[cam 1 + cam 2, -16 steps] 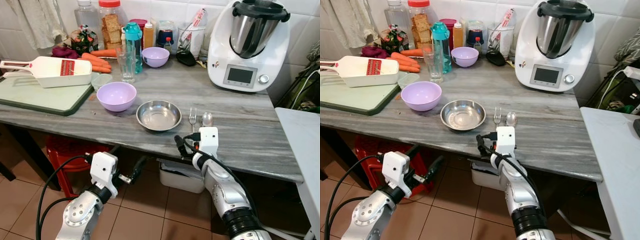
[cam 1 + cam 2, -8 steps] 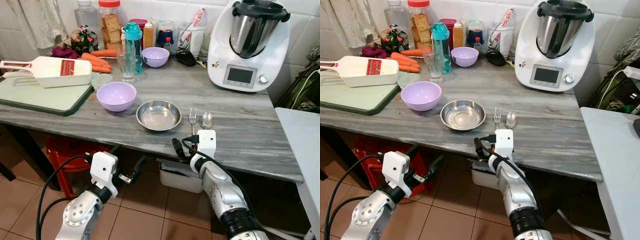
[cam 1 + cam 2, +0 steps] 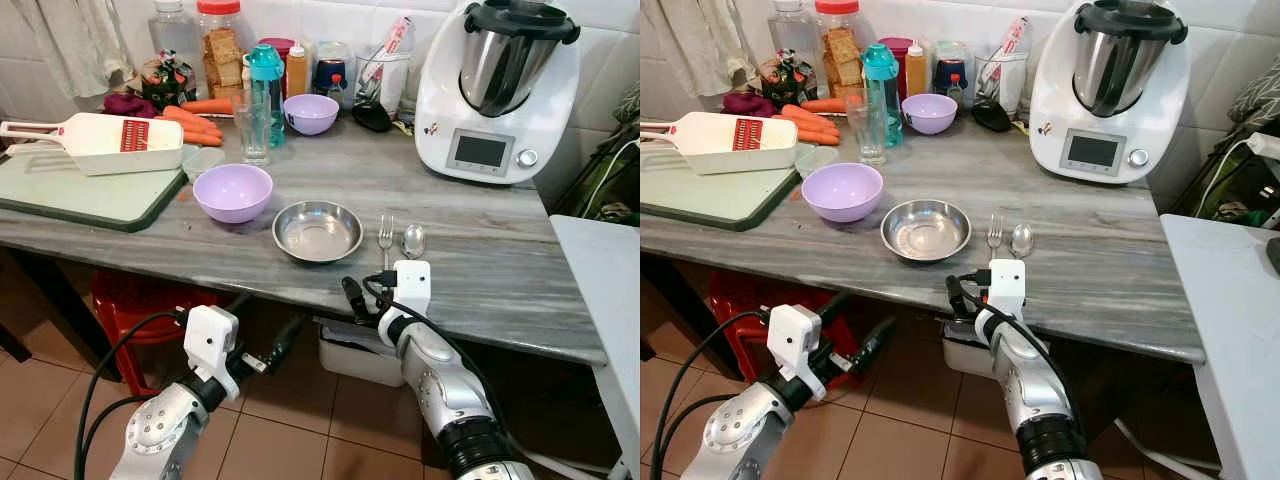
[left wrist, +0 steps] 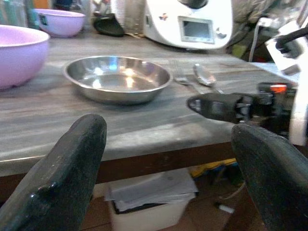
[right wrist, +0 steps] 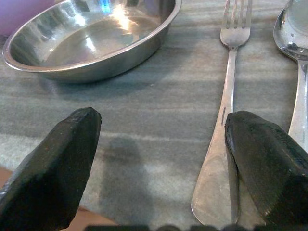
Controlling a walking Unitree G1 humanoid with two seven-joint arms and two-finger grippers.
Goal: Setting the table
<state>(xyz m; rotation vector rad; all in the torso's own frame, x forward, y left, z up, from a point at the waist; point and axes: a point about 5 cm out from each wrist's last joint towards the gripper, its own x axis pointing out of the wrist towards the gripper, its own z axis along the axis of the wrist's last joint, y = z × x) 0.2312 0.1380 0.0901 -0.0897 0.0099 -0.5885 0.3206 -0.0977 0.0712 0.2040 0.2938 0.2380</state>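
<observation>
Looking along the right gripper, you see its black fingers spread wide and empty at the near edge of the grey marble-patterned tabletop, the silver fork lying by one fingertip and the silver spoon just beside it. Your head views add the shallow round steel bowl left of the fork, with a lilac plastic bowl beyond. The left gripper, also open, hangs just off the table edge over tiled floor.
</observation>
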